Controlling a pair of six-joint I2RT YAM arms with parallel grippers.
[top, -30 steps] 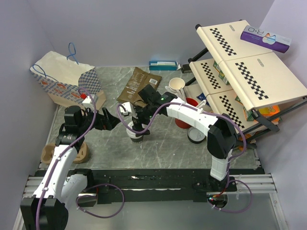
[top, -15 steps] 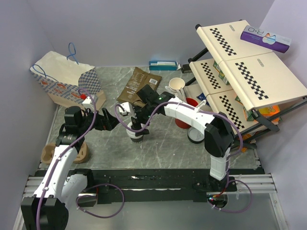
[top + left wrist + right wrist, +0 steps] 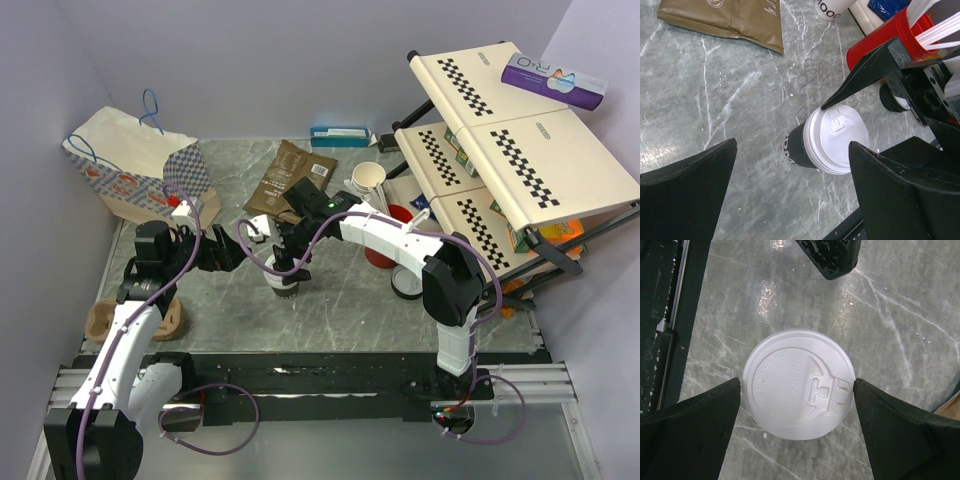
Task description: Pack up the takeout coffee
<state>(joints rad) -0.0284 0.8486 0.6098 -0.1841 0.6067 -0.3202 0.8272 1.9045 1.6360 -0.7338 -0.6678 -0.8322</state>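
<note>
Item one, the takeout coffee (image 3: pixel 799 384): a dark-sleeved cup under a round white plastic lid, upright on the grey marbled desk (image 3: pixel 340 310), which we place a little left of centre in the overhead view; the lid's sip tab points toward the right of the right wrist view.

Right hand (image 3: pixel 285 262): directly over the cup, jaws spread wide, nothing gripped; its dark fingers (image 3: pixel 695 430) flank the lid at left and right, tips level with the rim; we cannot tell whether they touch it.

Left hand (image 3: pixel 230 248): just left of the cup in the overhead view, facing it, jaws also spread wide and holding nothing; its wrist view frames the cup between the two fingers, well clear of the left one only.

Brown coffee pouch (image 3: pixel 290 175): flat on the desk, above the cup in the overhead frame.

Stack of lidless cream cups (image 3: pixel 367 180): lying tilted, upper right of the pouch.

Red cup of white sticks (image 3: pixel 880 40): right of the coffee, partly hidden by the right arm from above.

Round black-rimmed lid (image 3: pixel 408 285): on the desk at right of centre.

Patterned paper bag (image 3: pixel 135 165): upper left, standing upright, blue handles showing.

Brown pulp cup carrier (image 3: pixel 100 320): left edge, under the left arm.

Blue box (image 3: pixel 340 135): against the back wall.

Tilted rack with checkered panels (image 3: pixel 520 150): upper right; a purple box (image 3: pixel 553 80) lies on its top panel.
</note>
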